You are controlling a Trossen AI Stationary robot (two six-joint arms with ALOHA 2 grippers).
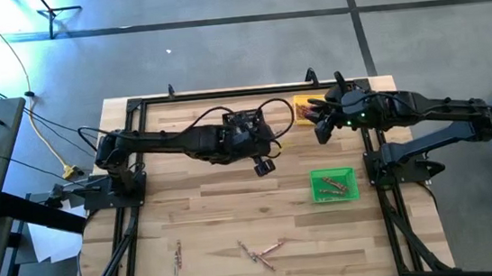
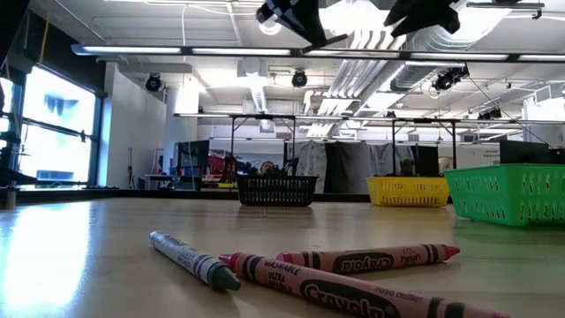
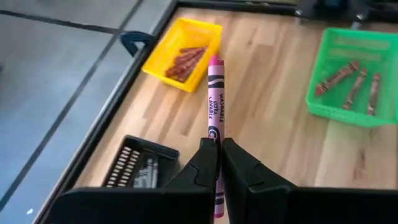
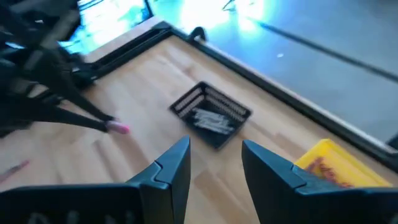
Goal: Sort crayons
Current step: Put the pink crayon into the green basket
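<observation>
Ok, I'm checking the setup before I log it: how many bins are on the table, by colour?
Yellow bin: 1
Green bin: 1
Black bin: 1
Total: 3 bins
</observation>
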